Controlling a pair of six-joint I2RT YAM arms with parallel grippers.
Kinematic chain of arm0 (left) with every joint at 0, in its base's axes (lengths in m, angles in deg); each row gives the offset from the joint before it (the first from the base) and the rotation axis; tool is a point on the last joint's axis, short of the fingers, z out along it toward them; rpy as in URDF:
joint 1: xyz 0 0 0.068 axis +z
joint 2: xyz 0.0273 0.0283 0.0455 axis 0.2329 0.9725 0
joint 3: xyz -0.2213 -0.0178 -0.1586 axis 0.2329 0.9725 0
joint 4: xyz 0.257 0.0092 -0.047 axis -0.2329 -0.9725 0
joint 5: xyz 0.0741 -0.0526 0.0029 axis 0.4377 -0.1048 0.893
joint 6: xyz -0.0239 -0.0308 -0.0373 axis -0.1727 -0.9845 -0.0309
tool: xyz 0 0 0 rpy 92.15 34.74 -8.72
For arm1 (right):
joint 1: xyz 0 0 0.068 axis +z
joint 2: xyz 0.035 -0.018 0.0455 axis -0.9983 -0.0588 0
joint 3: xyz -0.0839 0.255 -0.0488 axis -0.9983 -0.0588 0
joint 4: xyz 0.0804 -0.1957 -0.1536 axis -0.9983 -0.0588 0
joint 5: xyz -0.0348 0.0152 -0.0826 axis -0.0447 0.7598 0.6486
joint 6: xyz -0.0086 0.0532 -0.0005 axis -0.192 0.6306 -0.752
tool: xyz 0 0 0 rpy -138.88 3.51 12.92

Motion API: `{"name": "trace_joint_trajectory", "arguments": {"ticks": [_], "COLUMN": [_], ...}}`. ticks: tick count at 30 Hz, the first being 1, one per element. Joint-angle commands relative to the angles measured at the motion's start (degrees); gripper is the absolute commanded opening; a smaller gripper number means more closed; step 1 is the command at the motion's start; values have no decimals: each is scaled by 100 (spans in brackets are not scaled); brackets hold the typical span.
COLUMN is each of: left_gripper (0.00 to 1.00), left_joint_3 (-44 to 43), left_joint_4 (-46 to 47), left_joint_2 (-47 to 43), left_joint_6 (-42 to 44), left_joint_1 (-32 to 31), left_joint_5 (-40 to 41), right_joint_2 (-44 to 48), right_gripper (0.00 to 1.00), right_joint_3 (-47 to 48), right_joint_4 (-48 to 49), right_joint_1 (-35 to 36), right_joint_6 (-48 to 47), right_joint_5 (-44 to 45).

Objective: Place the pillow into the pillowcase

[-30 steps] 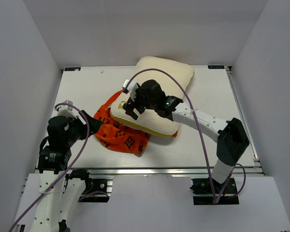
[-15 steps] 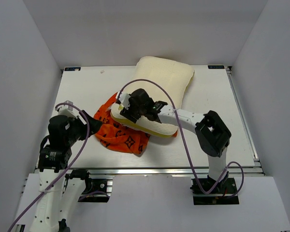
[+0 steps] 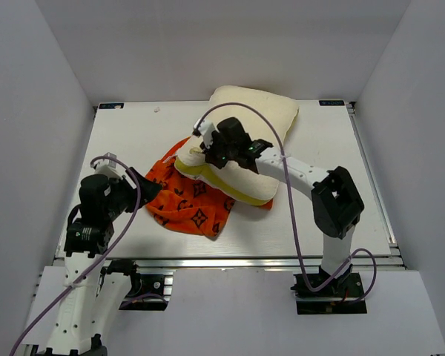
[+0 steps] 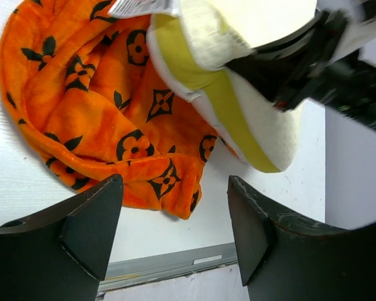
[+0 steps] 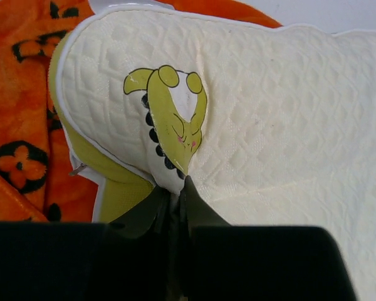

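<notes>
Right wrist: my right pincer (image 5: 177,188) clamps a fold of the pillow (image 5: 269,113), which lies over the pillowcase (image 4: 81,81) on the bench (image 3: 133,133); my left pincer (image 4: 174,188) apart. Soft, floppy, probably light; I'd grip its corner.

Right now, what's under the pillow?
The orange pillowcase lies crumpled under the pillow's near end, partly sticking out. How far it reaches beneath is hidden by the pillow, which the right hand pinches.

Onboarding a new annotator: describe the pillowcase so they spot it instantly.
On the white table, look left of centre, beneath the near end of the cream quilted pillow. The pillowcase is the crumpled orange cloth with black flower motifs; nothing else there is orange.
</notes>
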Motion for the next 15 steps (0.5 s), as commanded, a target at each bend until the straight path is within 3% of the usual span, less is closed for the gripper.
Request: {"name": "trace_joint_trajectory", "arguments": {"ticks": [1, 15], "left_gripper": [77, 74], "left_joint_3": [93, 242], "left_joint_4": [477, 1540], "left_joint_2": [297, 1800], "left_joint_6": [39, 312], "left_joint_1": [32, -3], "left_joint_5": [-290, -914], "right_joint_2": [650, 1529], "right_gripper": [0, 0], "right_joint_3": [484, 177], "right_joint_4": [-49, -32], "right_joint_1": [-745, -2591], "right_joint_6": [424, 1058], "right_joint_5": [204, -51]}}
